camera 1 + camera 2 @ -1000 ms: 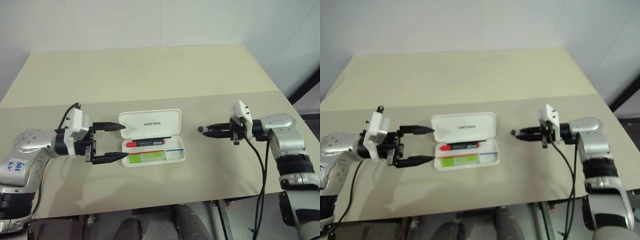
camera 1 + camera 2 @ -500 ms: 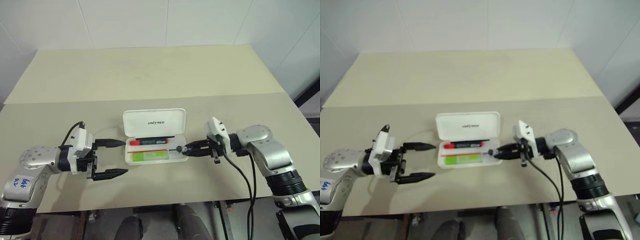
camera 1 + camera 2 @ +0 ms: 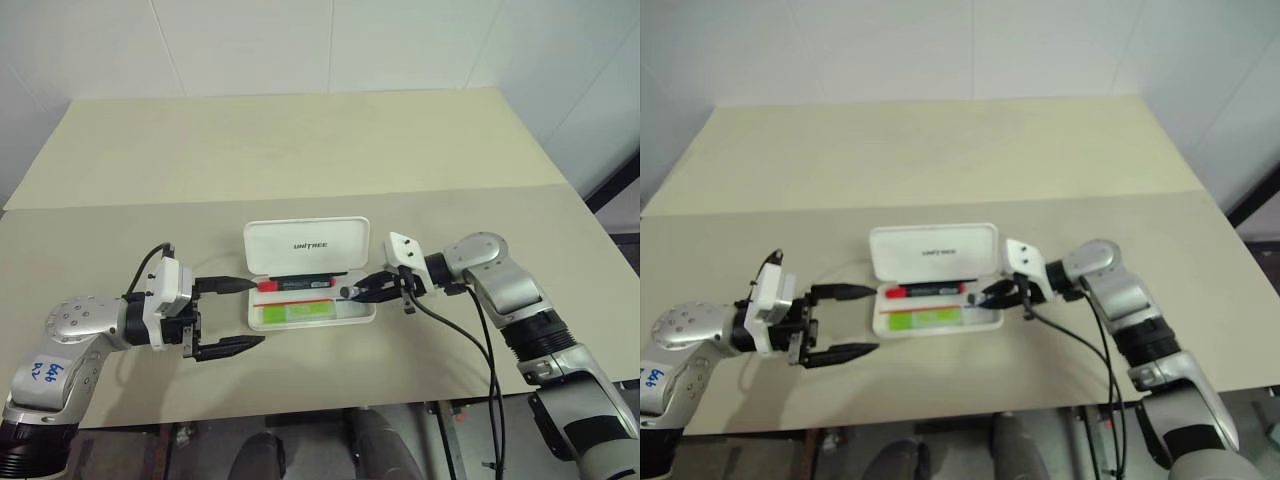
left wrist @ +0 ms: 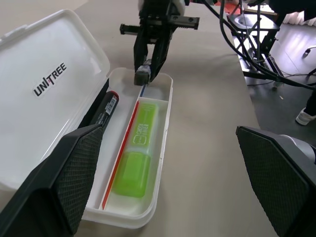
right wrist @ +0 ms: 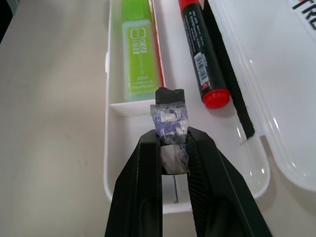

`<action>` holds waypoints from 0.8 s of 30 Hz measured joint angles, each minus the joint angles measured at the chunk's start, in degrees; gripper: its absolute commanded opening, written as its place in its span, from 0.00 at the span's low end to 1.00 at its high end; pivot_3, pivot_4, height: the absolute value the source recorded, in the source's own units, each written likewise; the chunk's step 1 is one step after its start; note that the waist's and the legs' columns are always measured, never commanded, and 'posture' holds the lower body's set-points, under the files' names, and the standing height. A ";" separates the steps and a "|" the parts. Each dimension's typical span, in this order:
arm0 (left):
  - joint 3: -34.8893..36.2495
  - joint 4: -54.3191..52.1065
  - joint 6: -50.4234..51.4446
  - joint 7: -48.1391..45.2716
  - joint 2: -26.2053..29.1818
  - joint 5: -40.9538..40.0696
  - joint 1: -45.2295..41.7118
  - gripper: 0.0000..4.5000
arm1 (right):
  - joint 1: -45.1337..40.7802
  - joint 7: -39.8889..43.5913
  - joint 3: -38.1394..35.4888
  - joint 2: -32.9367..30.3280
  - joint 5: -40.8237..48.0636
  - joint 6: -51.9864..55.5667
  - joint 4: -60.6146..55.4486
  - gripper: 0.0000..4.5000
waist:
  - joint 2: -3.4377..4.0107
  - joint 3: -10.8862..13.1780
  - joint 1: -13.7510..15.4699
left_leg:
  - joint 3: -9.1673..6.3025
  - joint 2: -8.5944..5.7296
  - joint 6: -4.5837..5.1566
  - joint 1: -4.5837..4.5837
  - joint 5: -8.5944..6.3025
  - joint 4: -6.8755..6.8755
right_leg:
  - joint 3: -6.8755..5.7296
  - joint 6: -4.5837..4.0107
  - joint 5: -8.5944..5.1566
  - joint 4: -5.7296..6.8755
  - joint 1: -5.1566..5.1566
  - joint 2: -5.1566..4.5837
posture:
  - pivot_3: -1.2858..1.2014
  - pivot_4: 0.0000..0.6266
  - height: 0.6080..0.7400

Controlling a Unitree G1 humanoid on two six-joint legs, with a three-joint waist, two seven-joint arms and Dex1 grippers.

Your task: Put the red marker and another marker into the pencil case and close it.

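On desk (image 3: 300, 150), pencil case (image 3: 305, 245) lies open w/ red marker (image 3: 298, 284) & green marker (image 3: 292, 313) inside, left claw (image 3: 240, 314) wide open & empty beside it, right claw (image 5: 174, 148) clamped on small dark-silver object (image 5: 170, 116) over case's end.

Head stereo pair: high, looking forward and down over the table (image 3: 300, 150). Left wrist camera: low, close, along the open pencil case (image 4: 59, 79). Right wrist camera: closer, above the same case; shared by all.
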 measured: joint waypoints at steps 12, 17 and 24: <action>0.11 -0.09 -0.09 2.12 -0.86 0.01 0.74 1.00 | -1.05 3.47 1.49 -1.54 -1.01 1.15 0.41 0.08 | -0.03 -0.02 0.05 | -0.05 -0.03 0.00 0.01 0.00 0.03 | -0.06 0.00 0.00 -0.02 0.00 -0.06 | 0.52 0.24 1.00; 0.04 -0.02 -0.26 2.18 -1.25 0.05 -0.37 1.00 | -0.99 3.28 2.21 -1.55 -1.67 1.84 -0.03 0.08 | -0.03 -0.02 0.04 | -0.04 -0.05 0.01 0.02 0.01 0.14 | -0.05 0.00 0.00 -0.05 0.00 -0.06 | 0.52 0.24 1.00; -0.04 0.20 -0.73 2.12 -1.48 0.20 -1.15 1.00 | -0.97 2.63 2.24 -1.56 -2.05 5.45 -1.85 0.08 | -0.03 -0.02 0.04 | -0.05 -0.06 0.01 0.01 0.01 0.31 | -0.05 0.00 0.00 0.04 0.01 -0.06 | 0.52 0.24 1.00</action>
